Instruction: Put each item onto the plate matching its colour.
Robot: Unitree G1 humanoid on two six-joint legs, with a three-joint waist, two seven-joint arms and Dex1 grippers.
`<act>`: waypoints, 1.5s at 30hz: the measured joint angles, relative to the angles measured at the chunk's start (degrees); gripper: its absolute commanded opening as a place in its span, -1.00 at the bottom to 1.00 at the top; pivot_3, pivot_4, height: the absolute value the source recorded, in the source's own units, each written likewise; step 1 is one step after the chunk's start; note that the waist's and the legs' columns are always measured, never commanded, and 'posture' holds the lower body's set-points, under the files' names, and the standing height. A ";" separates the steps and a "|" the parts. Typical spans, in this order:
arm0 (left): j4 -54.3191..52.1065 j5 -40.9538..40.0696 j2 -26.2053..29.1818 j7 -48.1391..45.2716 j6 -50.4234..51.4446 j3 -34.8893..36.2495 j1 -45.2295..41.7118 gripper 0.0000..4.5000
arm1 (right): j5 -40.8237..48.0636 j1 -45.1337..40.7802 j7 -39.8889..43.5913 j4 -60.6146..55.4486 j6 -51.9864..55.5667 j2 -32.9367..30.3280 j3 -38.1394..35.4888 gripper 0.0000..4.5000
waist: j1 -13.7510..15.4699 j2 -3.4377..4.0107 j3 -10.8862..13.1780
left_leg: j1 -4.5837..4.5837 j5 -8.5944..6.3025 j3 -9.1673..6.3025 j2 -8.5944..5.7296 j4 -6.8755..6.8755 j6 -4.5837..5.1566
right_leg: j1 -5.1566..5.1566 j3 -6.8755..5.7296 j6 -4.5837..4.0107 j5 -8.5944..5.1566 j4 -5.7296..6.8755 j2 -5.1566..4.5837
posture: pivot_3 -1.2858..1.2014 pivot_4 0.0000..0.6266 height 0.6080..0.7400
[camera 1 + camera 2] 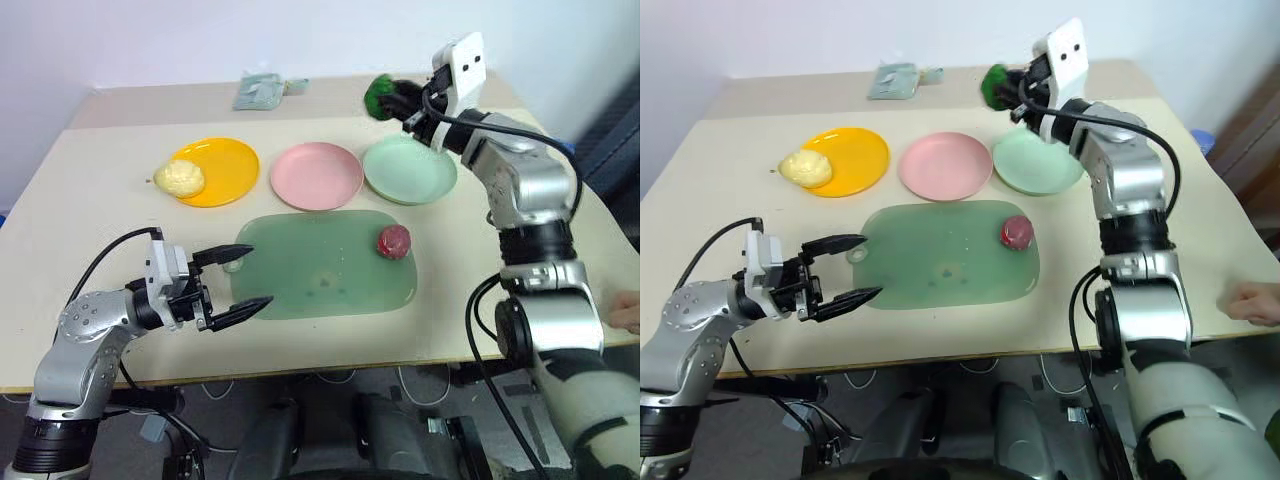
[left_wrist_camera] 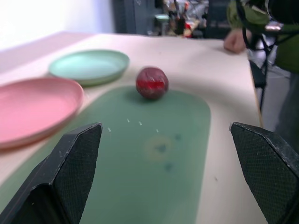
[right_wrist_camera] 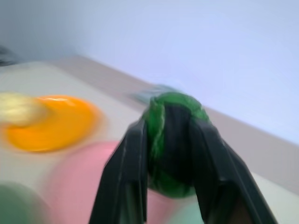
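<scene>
Right gripper [image 1: 398,100]: its black fingers [image 3: 128,177] are clamped on the round green toy food with a dark patch [image 3: 170,140], which is lifted above the tabletop [image 1: 90,220].
Left gripper [image 1: 238,283]: its fingers are spread wide with nothing held.
Dark red-pink round toy food [image 2: 152,82]: it is seen ahead of the left fingers, on the translucent green mat [image 2: 173,154].
Pale yellow lumpy toy food [image 1: 179,178]: it is lying on the orange-yellow round plastic plate [image 1: 225,165].

Three plates: one orange [image 1: 213,170], one pink [image 1: 316,175], one mint [image 1: 409,169], the mint one just below the right claw [image 1: 1008,92]. Three toy foods: a yellow one [image 1: 179,178] far left of that claw, a green one [image 3: 172,142] between its fingers, a red one [image 1: 394,241] ahead of the left claw [image 1: 240,283]. One green mat [image 1: 320,265]. Two claws.
</scene>
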 measured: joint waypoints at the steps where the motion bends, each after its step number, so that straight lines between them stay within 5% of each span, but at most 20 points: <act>1: -0.59 0.01 -0.18 0.79 0.00 0.10 0.23 1.00 | -1.42 -1.65 -0.76 7.40 -4.38 0.59 0.10 -0.57 | -0.17 0.01 0.01 | -0.01 0.03 0.04 0.01 -0.05 -0.05 | -0.05 0.04 0.00 0.00 0.01 0.00 | 0.03 -0.52 1.00; 4: -2.30 0.02 -0.71 2.43 0.00 0.05 1.26 1.00 | -4.86 -4.00 -3.35 22.59 -12.54 1.95 0.49 -0.57 | -0.56 0.06 0.03 | -0.05 0.12 0.10 0.04 -0.12 -0.20 | -0.17 0.13 -0.01 0.00 0.01 0.02 | 0.03 -0.52 1.00; 8: -4.40 0.04 -0.71 4.57 0.00 0.54 4.42 1.00 | -7.90 -5.30 -6.67 31.52 -17.02 3.41 0.56 0.10 | -1.19 0.10 0.06 | -0.06 0.12 0.11 0.06 -0.14 -0.19 | -0.20 0.16 -0.02 -0.01 0.03 0.04 | 0.03 -0.52 1.00; 11: -6.14 0.03 -0.71 5.95 0.00 0.85 6.36 1.00 | -8.34 -5.90 -8.26 33.77 -18.26 4.29 -0.28 0.82 | -1.47 0.11 0.07 | -0.06 0.07 0.10 0.06 -0.13 -0.11 | -0.19 0.16 -0.02 -0.01 0.05 0.06 | 0.03 -0.52 1.00; 19: -7.85 0.00 -0.71 7.99 0.00 1.43 8.51 1.00 | -6.46 -6.07 -0.66 32.00 -19.30 3.21 -3.76 0.82 | -1.44 0.14 0.08 | -0.05 0.02 0.09 0.05 -0.12 -0.03 | -0.17 0.15 -0.02 -0.01 0.05 0.10 | 0.03 -0.52 1.00; 22: -7.82 0.00 -0.70 8.23 -0.02 1.41 8.41 1.00 | -3.18 -1.11 9.72 21.82 -15.38 0.26 -4.54 0.82 | -1.12 0.13 0.07 | -0.05 0.00 0.05 0.05 -0.08 0.01 | -0.10 0.11 -0.02 -0.01 0.00 0.09 | 0.03 -0.52 1.00; 27: -6.86 -0.04 -0.58 7.03 -0.04 0.56 6.87 1.00 | 2.91 18.73 19.09 -6.80 3.23 -3.69 -3.33 0.82 | -0.08 0.21 0.07 | -0.04 -0.03 0.04 0.06 0.01 0.05 | -0.08 0.11 -0.01 -0.01 0.05 0.07 | 0.03 -0.52 1.00; 34: -3.32 -0.46 2.02 2.08 1.14 -0.20 3.29 1.00 | 11.07 32.83 20.24 -32.78 24.11 -7.93 -3.03 0.82 | 0.09 0.30 0.08 | -0.04 -0.03 0.07 0.09 0.04 0.04 | -0.08 0.11 -0.03 -0.01 0.05 0.05 | 0.03 -0.52 1.00; 45: -2.10 -1.78 2.74 0.38 3.30 0.13 1.57 1.00 | 15.21 35.94 19.69 -37.96 34.10 -7.71 -0.10 0.82 | 0.17 0.28 0.07 | -0.05 -0.04 0.07 0.09 0.06 0.04 | -0.05 0.11 -0.02 -0.01 0.02 0.01 | 0.03 -0.52 1.00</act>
